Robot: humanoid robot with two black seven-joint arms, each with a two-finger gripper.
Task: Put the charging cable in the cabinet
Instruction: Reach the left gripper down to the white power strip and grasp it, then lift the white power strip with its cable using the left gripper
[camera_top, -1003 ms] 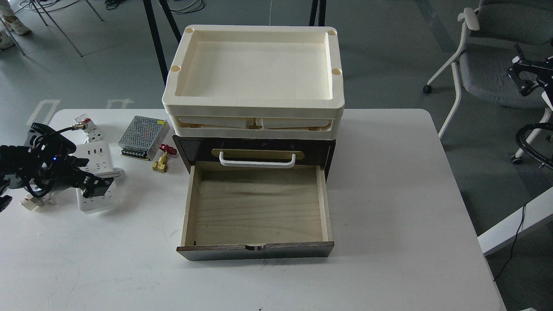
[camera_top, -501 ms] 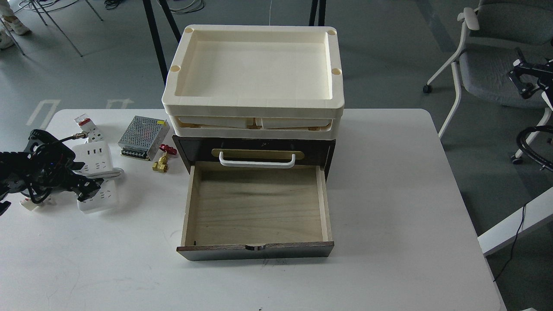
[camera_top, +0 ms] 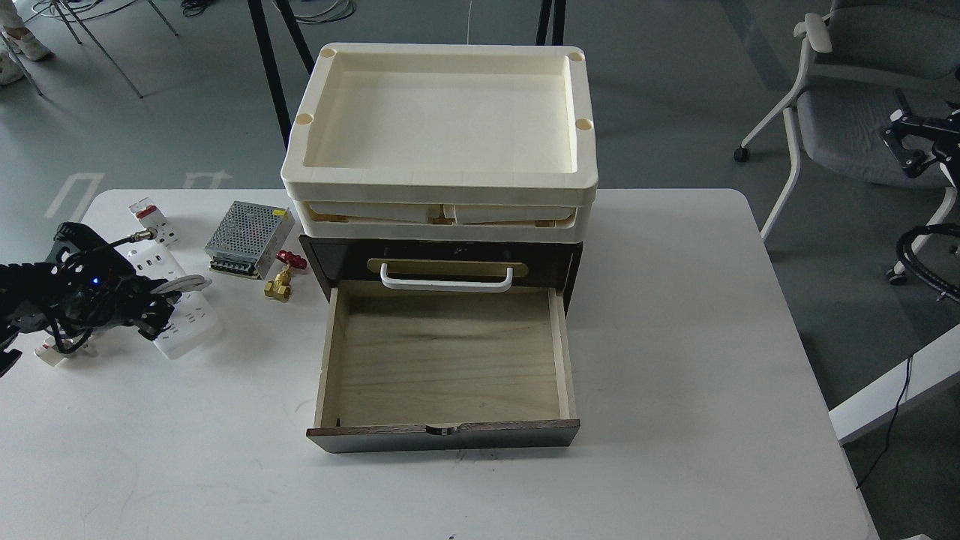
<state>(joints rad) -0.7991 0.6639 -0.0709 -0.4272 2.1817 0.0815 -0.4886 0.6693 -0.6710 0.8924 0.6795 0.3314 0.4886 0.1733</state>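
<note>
The charging cable, a white power strip with its thick cord looped over it, lies askew at the table's left edge. My left gripper sits across its middle with the fingers closed on the strip. The cabinet is a dark brown unit at the table's centre. Its lower drawer is pulled out and its pale plywood inside is bare. The upper drawer, with a white handle, is shut. My right gripper is small and dark at the far right, off the table.
Stacked cream trays rest on top of the cabinet. A perforated metal power-supply box and a brass valve with a red handle lie between the strip and the cabinet, and a small white breaker lies beyond the strip's far end. A grey chair stands at the right.
The power strip has swung in my left gripper: its near end moved right and up, so it now lies diagonally. The left gripper shifted slightly. The right gripper drifted a little.
</note>
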